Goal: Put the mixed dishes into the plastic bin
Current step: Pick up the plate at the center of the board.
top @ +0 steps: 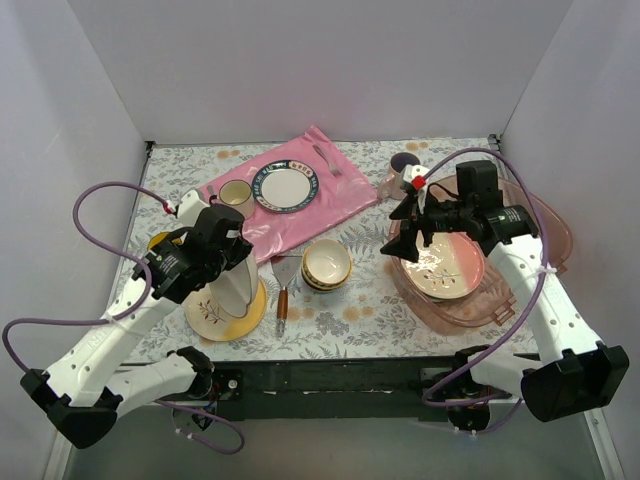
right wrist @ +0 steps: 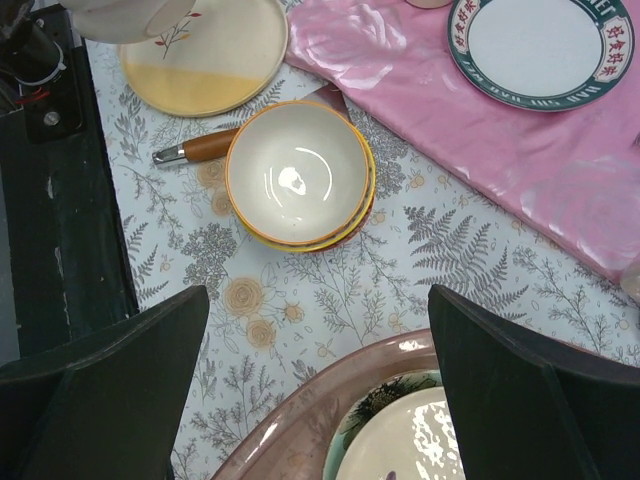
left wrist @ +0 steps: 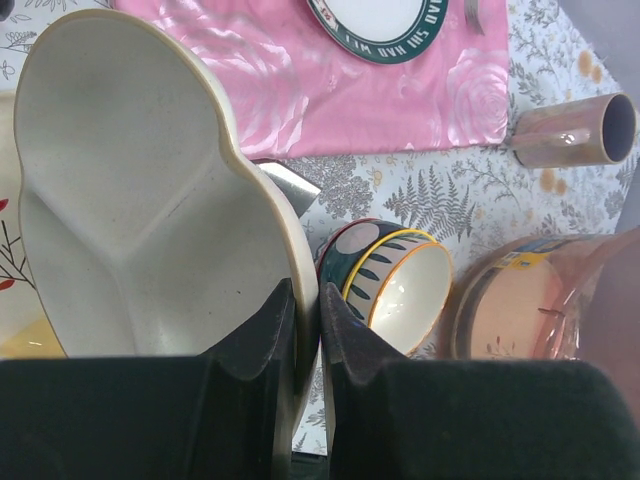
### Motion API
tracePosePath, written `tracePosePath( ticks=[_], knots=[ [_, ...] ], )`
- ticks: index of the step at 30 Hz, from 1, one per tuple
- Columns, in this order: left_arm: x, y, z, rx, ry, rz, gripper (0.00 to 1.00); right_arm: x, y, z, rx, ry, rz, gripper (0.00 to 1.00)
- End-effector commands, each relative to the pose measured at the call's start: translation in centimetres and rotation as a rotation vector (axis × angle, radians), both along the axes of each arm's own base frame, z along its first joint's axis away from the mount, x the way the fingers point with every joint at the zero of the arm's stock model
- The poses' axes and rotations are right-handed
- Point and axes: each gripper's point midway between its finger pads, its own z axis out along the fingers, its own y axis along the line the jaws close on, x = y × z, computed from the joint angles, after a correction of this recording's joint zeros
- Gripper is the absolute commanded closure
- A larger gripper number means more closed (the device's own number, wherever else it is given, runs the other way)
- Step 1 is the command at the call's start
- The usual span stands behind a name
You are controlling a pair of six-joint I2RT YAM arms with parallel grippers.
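While our left gripper [left wrist: 307,300] squeezes the divided plate [left wrist: 130,200] tight — right gripper [right wrist: 315,310] wide apart — we move slowly.

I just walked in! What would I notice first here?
The left hand pinches a cream divided plate, lifted on edge at the left. At the right, the open right hand hovers at the rim of the big round pink-brown translucent plastic bin, plates already inside.

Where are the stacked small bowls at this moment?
In the top view, the stacked small bowls stand mid-table, just right of the wooden-handled spatula, between the divided plate on the left and the plastic bin.
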Motion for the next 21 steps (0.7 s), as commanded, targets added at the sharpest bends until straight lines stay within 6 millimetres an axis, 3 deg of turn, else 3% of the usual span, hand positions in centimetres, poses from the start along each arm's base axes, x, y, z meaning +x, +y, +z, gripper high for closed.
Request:
tracePosePath(
  ticks=[1,10,21],
  knots=[
    [0.9,1.1,6.8,-0.117,-0.211,0.083,1.00,0.0,1.0,1.3,-0.033,-0.055,0.034,0.02],
    [0.3,2.2,9.3,-0.226,-0.288,0.148,1.00,-0.7,4.8,2.2,-0.053,-0.094,0.136,0.02],
    [0.7,2.0,11.2,-0.332,-0.334,0.191,1.00,-3.2,11.2,2.5,-0.089,-0.151,0.268,0.02]
  ],
)
